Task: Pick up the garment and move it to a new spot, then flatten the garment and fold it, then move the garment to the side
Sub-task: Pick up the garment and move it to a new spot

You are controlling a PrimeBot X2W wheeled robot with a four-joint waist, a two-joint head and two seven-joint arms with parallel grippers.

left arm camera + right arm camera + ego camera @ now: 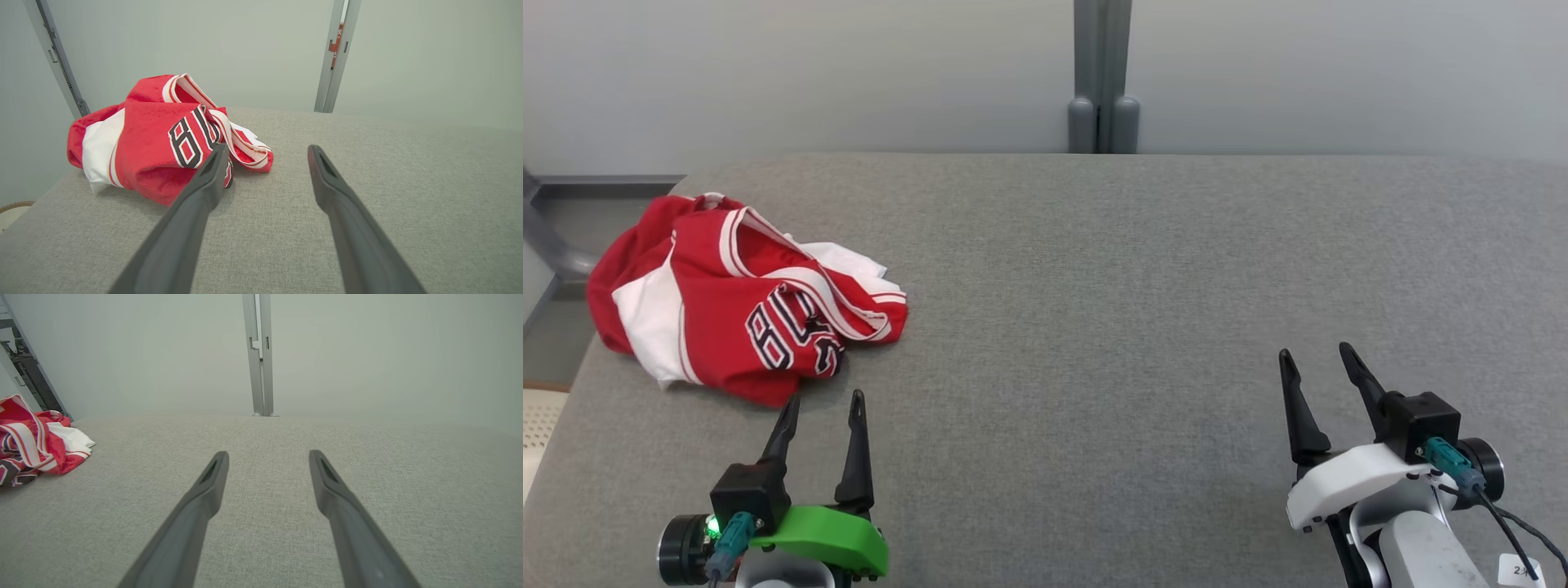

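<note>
A crumpled red and white jersey (737,294) with dark numbers lies bunched at the far left of the grey padded table (1094,310). My left gripper (823,400) stands open just in front of the jersey's near edge, not touching it. The left wrist view shows the jersey (155,139) close ahead and left of the open gripper (267,151), with the left fingertip level with its hem. My right gripper (1315,353) is open at the lower right, far from the cloth. In the right wrist view the jersey (32,437) sits at the left edge, and the gripper (267,455) holds nothing.
A pale wall runs behind the table with a grey vertical post (1101,77) at the middle. The table's left edge drops off beside the jersey, where a grey rail (556,245) stands. The grey surface spreads wide between the two grippers.
</note>
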